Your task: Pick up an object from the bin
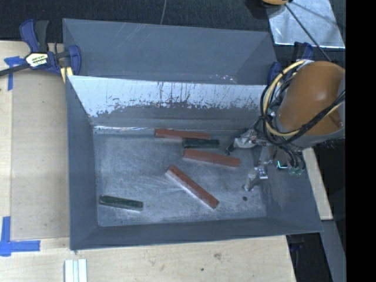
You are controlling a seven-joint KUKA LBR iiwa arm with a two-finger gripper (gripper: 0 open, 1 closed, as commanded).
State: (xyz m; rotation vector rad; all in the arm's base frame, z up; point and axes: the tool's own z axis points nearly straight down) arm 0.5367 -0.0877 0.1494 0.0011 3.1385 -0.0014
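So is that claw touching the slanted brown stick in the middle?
Apart. The camera view shows bare bin floor between the gripper and the slanted brown stick.

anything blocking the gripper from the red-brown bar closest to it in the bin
Nothing visible does. The gripper is at the right side of the bin, and the red-brown bar lies just to its left with only bare floor between them. A dark green bar lies beyond that bar, out of the path.
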